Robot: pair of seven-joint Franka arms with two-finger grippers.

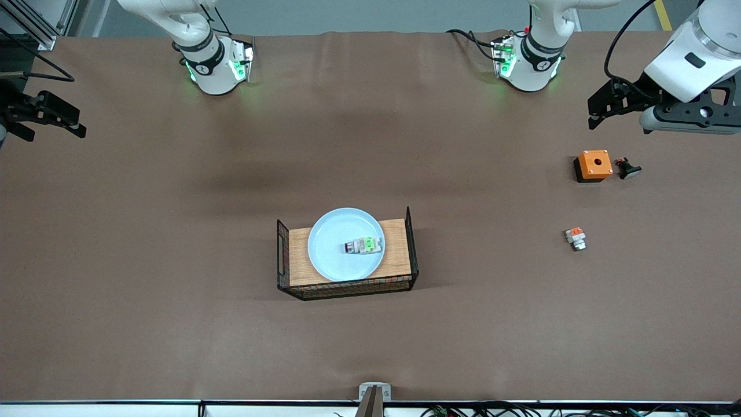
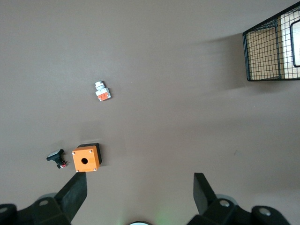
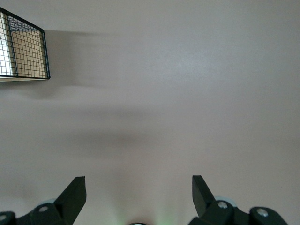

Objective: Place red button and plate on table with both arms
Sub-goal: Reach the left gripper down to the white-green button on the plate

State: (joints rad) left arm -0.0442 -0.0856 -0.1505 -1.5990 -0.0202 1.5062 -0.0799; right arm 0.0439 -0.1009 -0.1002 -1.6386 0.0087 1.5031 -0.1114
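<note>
The pale blue plate (image 1: 336, 252) lies on a wooden board tray (image 1: 399, 255) with black wire ends, in the middle of the brown table (image 1: 173, 301). The red button (image 1: 364, 246), a tiny white-grey block with a green middle, lies on the plate. My left gripper (image 1: 594, 113) is open and empty, up in the air at the left arm's end of the table, near the orange box (image 1: 594, 165). It also shows in the left wrist view (image 2: 140, 187). My right gripper (image 1: 78, 123) is open and empty over the right arm's end of the table, and shows in the right wrist view (image 3: 139, 187).
A small block with an orange top (image 1: 576, 238) lies nearer to the front camera than the orange box; a small black part (image 1: 628, 169) lies beside the box. The left wrist view shows the box (image 2: 85, 158), the block (image 2: 102, 91) and a wire end (image 2: 272, 47); the right wrist view shows a wire end (image 3: 23, 47).
</note>
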